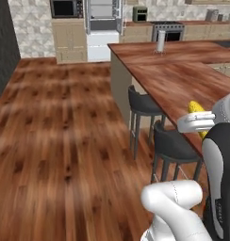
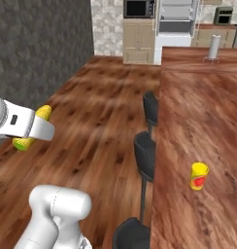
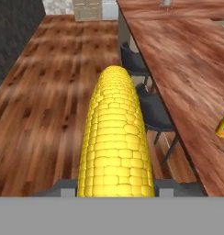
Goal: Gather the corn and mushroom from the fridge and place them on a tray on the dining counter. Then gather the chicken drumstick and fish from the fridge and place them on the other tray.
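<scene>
The gripper (image 3: 116, 187) is clamped on one corn (image 3: 114, 142) cob, held aloft beside the dining counter (image 2: 198, 126) (over the wood floor (image 1: 60, 141)). One yellow can (image 2: 198, 175) stands on that counter; three dark stools (image 2: 145, 154) line its edge — the arm reaches forward, roughly level.

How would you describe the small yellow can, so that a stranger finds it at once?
Look at the long wooden counter with dark stools along its edge. The yellow can stands upright on it, alone near the close end. Its red mark separates it from the yellow corn, held in the claw.
</scene>
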### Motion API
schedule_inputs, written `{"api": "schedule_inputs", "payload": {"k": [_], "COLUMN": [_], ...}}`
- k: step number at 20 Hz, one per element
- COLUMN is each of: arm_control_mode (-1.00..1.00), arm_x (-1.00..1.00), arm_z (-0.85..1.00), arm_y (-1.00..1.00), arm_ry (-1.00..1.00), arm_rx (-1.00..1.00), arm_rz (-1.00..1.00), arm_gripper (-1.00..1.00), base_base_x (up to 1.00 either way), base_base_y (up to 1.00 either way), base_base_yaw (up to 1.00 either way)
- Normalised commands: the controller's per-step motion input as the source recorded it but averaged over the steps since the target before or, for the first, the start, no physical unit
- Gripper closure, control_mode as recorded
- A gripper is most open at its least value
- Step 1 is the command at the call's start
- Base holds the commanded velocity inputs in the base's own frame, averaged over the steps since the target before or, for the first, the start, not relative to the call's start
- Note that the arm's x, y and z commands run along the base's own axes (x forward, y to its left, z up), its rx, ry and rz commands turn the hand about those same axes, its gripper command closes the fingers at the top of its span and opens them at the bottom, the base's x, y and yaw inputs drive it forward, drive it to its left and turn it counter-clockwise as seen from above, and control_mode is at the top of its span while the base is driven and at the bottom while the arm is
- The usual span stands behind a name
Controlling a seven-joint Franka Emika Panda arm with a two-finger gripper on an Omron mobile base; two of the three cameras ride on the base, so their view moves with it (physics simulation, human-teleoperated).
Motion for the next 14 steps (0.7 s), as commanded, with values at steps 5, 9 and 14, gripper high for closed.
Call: {"api": "schedule_inputs", "payload": {"k": [5,9,14], "arm_control_mode": [1.00,1.00,1.00], "arm_x": [0.00,0.00,0.00], "arm_z": [0.00,0.00,0.00], "arm_y": [0.00,0.00,0.00], "arm_ry": [0.00,0.00,0.00], "arm_rx": [0.00,0.00,0.00], "arm_rz": [0.00,0.00,0.00], "arm_gripper": [1.00,1.00,1.00], "base_base_x": [-1.00,-1.00,-1.00], "base_base_y": [-0.01,0.00,-0.02], "base_base_yaw": [0.00,0.00,0.00]}}
